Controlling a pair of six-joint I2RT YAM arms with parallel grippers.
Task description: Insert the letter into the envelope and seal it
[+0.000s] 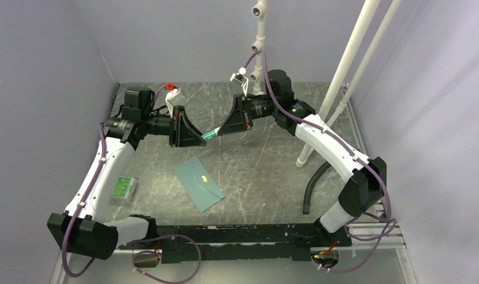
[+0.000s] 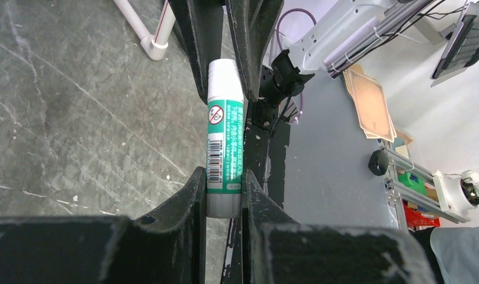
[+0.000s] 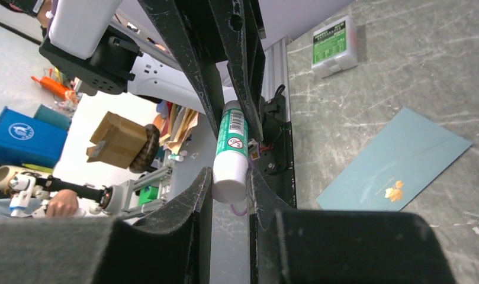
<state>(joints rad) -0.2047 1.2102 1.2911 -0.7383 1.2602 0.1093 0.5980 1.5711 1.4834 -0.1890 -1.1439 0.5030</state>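
Left hand (image 1: 199, 138) gripped the glue stick (image 1: 210, 135) body and right hand (image 1: 222, 131) gripped its white cap, held above the table (image 1: 266, 171). Envelope (image 1: 198, 183) lay flat below them. Letter not visible, probably already inside. Judged remaining: uncap, glue flap, seal.

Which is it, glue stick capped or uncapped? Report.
Capped: the white cap sits flush on the glue stick, no gap showing.

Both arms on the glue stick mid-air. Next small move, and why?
Probably pull the right gripper straight away from the left gripper to uncap the glue stick: right clamps the white cap, left clamps the stick's base end, and the envelope lies flat on the table below.
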